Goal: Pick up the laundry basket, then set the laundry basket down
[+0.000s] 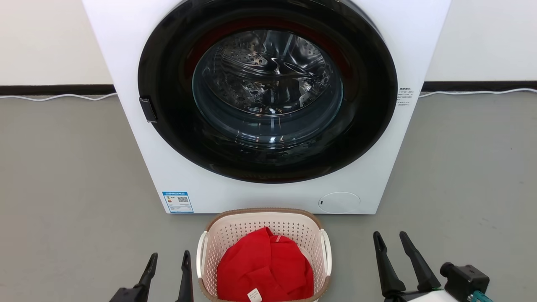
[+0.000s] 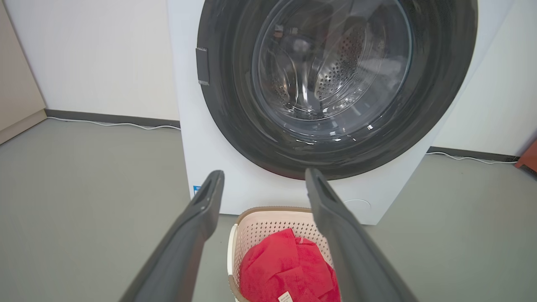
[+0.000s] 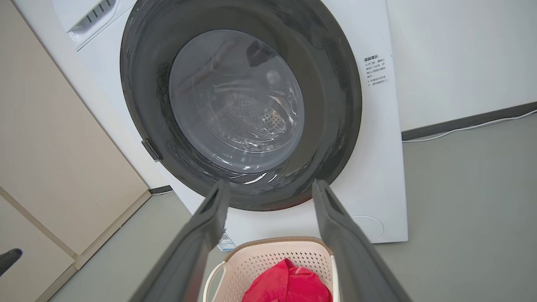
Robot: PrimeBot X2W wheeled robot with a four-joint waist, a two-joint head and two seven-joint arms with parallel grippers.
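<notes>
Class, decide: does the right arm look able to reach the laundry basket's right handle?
Probably yes: the open right gripper sits beside the laundry basket, only bare floor between it and the handle.

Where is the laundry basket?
In the head view, the laundry basket sits on the floor at bottom centre, before the washing machine, between the left gripper and the right gripper.

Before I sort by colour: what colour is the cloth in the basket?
The cloth is red, best seen in the head view.
</notes>
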